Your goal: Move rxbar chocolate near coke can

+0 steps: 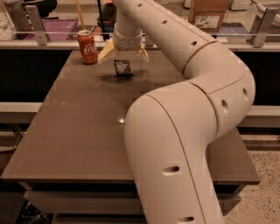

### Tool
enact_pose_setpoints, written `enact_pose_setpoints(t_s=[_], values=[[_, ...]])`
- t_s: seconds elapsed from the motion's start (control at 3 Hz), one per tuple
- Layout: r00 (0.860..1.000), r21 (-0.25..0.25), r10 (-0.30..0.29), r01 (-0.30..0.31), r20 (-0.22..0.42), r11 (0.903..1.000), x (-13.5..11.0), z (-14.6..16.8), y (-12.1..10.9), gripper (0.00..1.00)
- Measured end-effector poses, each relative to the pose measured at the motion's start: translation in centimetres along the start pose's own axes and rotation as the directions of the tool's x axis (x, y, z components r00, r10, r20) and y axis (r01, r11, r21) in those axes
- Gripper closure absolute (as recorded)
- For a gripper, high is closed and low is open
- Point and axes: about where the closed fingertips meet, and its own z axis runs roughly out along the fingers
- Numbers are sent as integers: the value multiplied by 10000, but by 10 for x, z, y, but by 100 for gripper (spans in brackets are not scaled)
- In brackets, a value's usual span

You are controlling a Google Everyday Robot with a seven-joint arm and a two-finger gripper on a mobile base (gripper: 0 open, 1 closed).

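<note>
rxbar chocolate (pixel 123 68) is sitting on the far part of the table (pixel 78 127), left of centre, printed face showing to the camera. Long axis is running near-vertical in frame, top end tipping slightly left, toward the far edge. Can't tell whether it's lying flat or propped on its short end; a dark shadow is sitting just under its near end.

coke can (pixel 88 47) is standing upright to the bar's left and a bit farther back, near the table's far edge. Close to the bar but clearly apart from it.

gripper (pixel 124 54) is hanging directly over the bar, pointing down, both fingers (pixel 106 52) splayed wide apart to either side. It's gripping nothing, and the fingertips are looking clear of the wrapper.

The arm (pixel 175 148) is arcing in from the near right, filling most of the foreground. A cardboard box (pixel 209 13) is sitting behind the table at the back right.
</note>
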Motion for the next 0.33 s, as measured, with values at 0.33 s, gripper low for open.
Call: enact_pose_setpoints(t_s=[0.33], values=[[10000,0,0,0,-1,10000,0,0,0,0]])
